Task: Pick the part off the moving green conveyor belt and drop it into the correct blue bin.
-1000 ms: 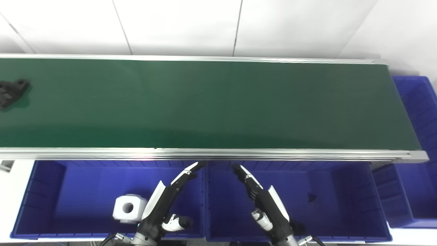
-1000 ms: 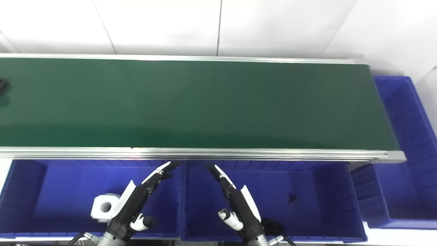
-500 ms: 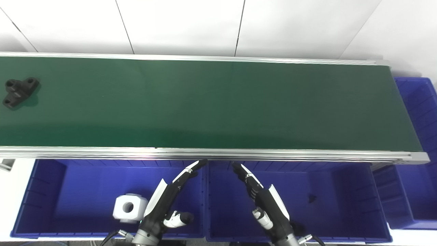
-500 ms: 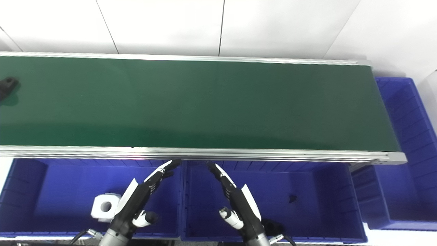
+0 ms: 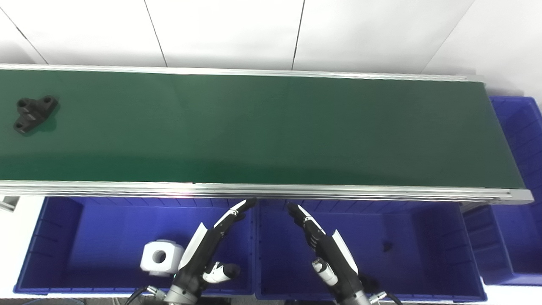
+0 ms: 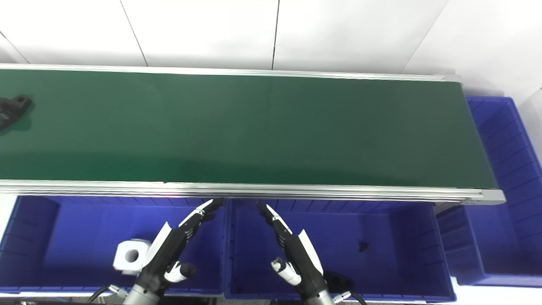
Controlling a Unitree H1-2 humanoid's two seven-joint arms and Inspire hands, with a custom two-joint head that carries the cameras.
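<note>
A black bracket-shaped part [image 5: 34, 113] lies on the green conveyor belt [image 5: 262, 127] at its far left; the right eye view cuts the part [image 6: 12, 109] off at the picture's edge. My left hand [image 5: 207, 250] hovers open over the left blue bin [image 5: 55, 237], fingers stretched toward the belt's near rail. My right hand [image 5: 324, 250] hovers open over the middle blue bin [image 5: 423, 237], held the same way. Neither hand holds anything, and both are far from the part.
A white cube with a round hole [image 5: 160, 257] rests in the left bin. A small black piece [image 5: 386, 244] lies in the middle bin. A third blue bin [image 5: 521, 169] stands past the belt's right end. A white panelled wall rises behind the belt.
The black part has travelled rightward along the belt, coming further into view. Both hands hold the same pose. The picture has shifted slightly.
</note>
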